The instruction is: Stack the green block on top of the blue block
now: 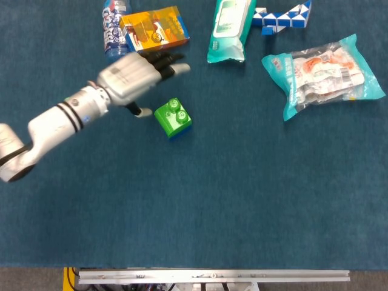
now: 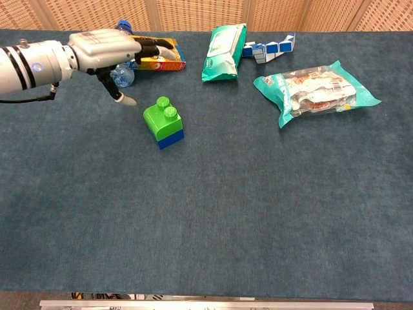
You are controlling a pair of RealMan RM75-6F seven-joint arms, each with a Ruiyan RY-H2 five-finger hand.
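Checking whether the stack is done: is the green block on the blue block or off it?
On it. The green block sits studs-up atop the blue block; the left robot hand is clear of both.

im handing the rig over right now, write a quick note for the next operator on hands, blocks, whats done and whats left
Left hand: open, holding nothing, raised up and to the left of the stack, clear of it.
Right hand: not in either view.
Blocks: the green block sits on top of the blue block on the blue table, standing free.
Done: the stack looks complete.
Left: probably only parking the left arm, and checking the green block is seated square, since it looks slightly turned.
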